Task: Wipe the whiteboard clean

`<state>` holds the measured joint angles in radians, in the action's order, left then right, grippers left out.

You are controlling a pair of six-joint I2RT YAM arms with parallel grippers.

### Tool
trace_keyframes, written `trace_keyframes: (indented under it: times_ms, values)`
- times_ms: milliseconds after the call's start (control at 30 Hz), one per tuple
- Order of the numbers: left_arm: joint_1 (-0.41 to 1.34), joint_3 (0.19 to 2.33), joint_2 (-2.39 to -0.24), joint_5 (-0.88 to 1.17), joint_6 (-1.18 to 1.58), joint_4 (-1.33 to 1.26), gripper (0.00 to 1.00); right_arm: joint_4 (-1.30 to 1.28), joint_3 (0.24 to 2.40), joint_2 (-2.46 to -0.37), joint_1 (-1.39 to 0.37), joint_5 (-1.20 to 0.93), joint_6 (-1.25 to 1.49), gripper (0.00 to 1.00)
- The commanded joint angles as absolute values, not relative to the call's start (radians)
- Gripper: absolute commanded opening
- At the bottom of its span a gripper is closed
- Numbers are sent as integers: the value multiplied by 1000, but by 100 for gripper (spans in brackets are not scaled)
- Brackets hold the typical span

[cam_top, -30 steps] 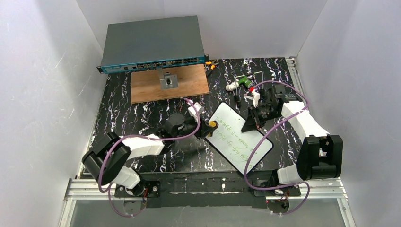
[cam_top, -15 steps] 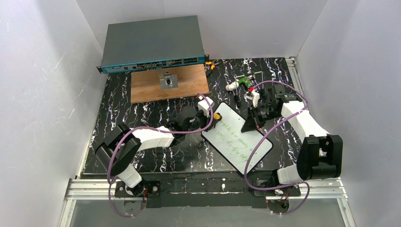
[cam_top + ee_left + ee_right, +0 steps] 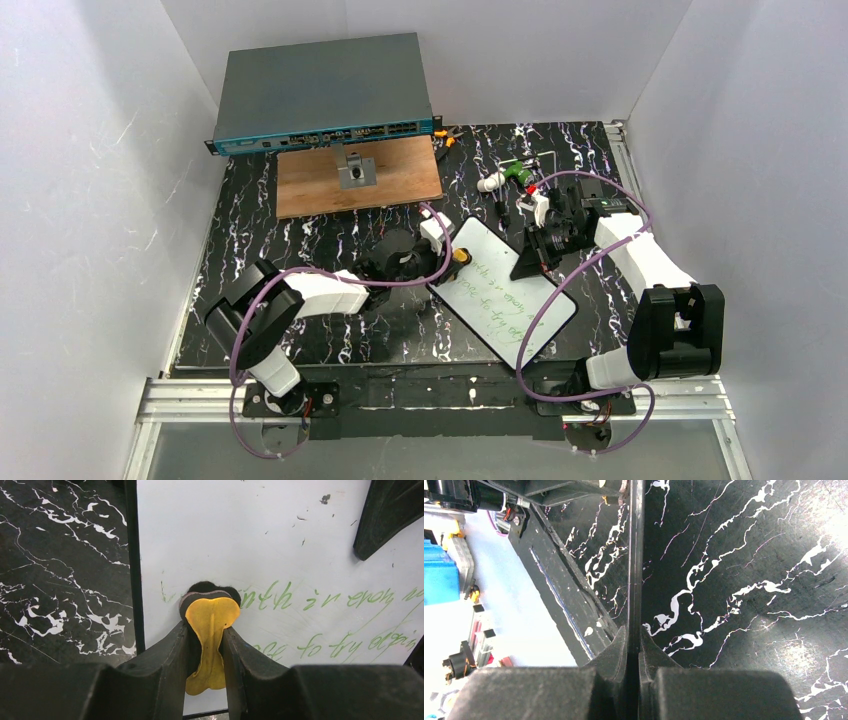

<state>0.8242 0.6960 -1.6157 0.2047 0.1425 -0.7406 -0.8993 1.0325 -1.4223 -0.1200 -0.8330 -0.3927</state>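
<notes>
Both left jaws pinch yellow eraser [image 3: 210,625] touching the whiteboard [image 3: 260,540].

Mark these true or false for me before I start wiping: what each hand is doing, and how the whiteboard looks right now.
1. The left hand grips a yellow eraser. True.
2. The whiteboard is wiped clean. False: green writing runs across it.
3. The eraser sits over the whiteboard at one end of the writing. True.
4. The right hand is open. False: its fingers are shut together.
5. The wooden board lies on the whiteboard. False: it lies apart from it, farther back on the table.
</notes>
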Motion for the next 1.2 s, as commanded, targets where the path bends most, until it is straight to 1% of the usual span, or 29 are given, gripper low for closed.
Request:
trace_keyframes:
  times_ms: [0,133,267,433,567,633,733,900,1067,1167]
  values:
    - [820,684,-1609,145,148,-743,0,-841,1062,-1414,-130,-880,-481,1]
    - [783,689,-1593,50,146,-711,0,-841,1062,-1413,-131,-881,-482,1]
    - [774,725,-1599,35,126,-667,0,-841,1062,-1414,-132,-879,-483,1]
    - [774,740,-1612,76,124,-671,0,-837,1060,-1415,-132,-874,-482,1]
    - [783,729,-1607,206,109,-709,0,-839,1060,-1419,-133,-877,-481,1]
    - [798,732,-1610,235,95,-718,0,-838,1061,-1420,-136,-877,-482,1]
    - [802,758,-1622,202,101,-716,0,-842,1060,-1420,-138,-880,-484,1]
    - [803,814,-1628,81,108,-698,0,-842,1058,-1420,-138,-880,-487,1]
    - [803,864,-1635,70,86,-642,0,-841,1058,-1420,-137,-875,-488,1]
    - [803,832,-1634,97,81,-638,0,-840,1058,-1419,-138,-873,-489,1]
